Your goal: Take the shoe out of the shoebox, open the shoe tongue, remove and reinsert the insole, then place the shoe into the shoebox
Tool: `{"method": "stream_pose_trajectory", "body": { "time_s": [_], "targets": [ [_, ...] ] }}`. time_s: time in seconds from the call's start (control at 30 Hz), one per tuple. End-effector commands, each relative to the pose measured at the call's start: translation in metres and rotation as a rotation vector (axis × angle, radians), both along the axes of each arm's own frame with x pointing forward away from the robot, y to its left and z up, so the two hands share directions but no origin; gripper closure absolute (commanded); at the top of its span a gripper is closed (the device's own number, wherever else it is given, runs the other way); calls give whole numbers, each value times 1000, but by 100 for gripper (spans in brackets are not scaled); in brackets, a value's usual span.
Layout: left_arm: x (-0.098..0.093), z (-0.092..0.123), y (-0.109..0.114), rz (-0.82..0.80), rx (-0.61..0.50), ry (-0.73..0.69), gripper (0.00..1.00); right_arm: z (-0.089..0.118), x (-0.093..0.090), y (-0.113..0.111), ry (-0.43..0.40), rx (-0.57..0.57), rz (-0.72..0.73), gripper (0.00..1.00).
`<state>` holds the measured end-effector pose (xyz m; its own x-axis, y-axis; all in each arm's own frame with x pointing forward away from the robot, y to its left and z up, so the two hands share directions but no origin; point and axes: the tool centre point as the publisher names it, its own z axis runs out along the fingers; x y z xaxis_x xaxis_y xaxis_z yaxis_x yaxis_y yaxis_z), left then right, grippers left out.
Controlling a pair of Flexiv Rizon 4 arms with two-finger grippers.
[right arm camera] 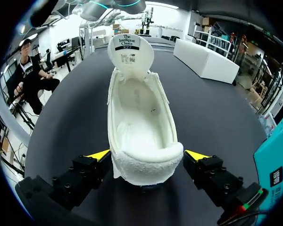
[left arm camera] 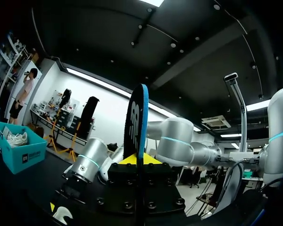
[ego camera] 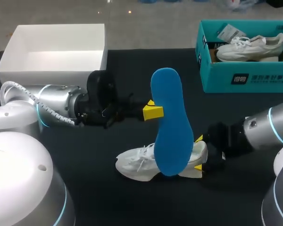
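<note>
My left gripper (ego camera: 153,112) pinches the blue insole (ego camera: 170,127) by its edge and holds it upright in the air above the white shoe (ego camera: 137,162). The shoe lies on the dark worktop (ego camera: 108,197). My right gripper (right arm camera: 148,157) clasps its heel from both sides, and the tongue (right arm camera: 130,54) is folded open at the far end. A teal shoebox (ego camera: 245,77) stands well apart.

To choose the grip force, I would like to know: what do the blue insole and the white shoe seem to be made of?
The insole: probably foam, with a matte blue face without gloss, thin when seen edge-on. The shoe: seems to be white textile, with a woven-looking lining inside and a fleecy, padded heel collar; the sole's material does not show.
</note>
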<state>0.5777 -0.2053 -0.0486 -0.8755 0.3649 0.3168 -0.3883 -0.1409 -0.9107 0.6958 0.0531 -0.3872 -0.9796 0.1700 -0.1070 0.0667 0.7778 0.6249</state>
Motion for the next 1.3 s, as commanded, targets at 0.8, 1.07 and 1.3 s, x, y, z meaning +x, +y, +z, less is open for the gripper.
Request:
{"method": "stream_pose_trajectory", "body": {
  "time_s": [0.8, 1.07, 1.3],
  "targets": [
    [-1, -1, -1, 1, -1, 0, 100, 71, -12, -12, 42, -796, -108, 0],
    [-1, -1, -1, 1, -1, 0, 100, 76, -15, -15, 104, -753, -86, 0],
    [-1, -1, -1, 1, -1, 0, 100, 76, -15, -19, 125, -725, -66, 0]
  ]
}}
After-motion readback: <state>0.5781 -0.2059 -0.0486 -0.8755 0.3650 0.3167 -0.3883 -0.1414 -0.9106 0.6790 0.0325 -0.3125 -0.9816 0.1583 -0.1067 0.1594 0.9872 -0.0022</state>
